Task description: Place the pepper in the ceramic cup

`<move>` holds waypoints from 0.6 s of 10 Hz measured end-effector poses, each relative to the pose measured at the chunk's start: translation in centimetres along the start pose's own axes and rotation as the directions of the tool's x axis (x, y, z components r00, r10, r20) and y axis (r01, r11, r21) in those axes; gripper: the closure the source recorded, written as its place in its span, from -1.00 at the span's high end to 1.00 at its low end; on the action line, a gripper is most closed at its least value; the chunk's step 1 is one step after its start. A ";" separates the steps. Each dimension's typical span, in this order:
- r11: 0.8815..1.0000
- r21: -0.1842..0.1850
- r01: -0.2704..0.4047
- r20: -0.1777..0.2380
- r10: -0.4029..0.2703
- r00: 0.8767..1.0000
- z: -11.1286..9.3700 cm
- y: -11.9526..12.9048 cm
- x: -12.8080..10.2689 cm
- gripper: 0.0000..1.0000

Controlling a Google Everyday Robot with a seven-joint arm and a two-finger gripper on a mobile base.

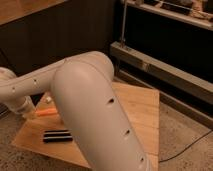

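The orange pepper (pixel 45 112) is held in my gripper above the wooden board (pixel 140 107) at the left, only partly showing beside the arm. My big white arm (pixel 95 110) fills the middle of the camera view and bends back to the left. Its wrist end comes down just left of the pepper, and the gripper (pixel 31 111) sits there, largely hidden behind the arm. The ceramic cup is out of view.
A flat black object (pixel 56 135) lies on the board in front of the pepper. A small white bit (pixel 48 99) lies behind it. A metal rail and dark shelf unit (pixel 165 70) run along the right, with a cable (pixel 192 144) on the speckled floor.
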 end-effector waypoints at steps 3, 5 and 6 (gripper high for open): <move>1.000 0.009 -0.020 0.015 0.020 1.000 0.1 0.1 0.8 -0.86; 0.999 0.015 -0.029 0.018 0.029 0.999 0.2 0.3 1.4 -0.86; 0.999 0.020 -0.034 0.024 0.033 0.999 0.2 0.3 1.6 -0.86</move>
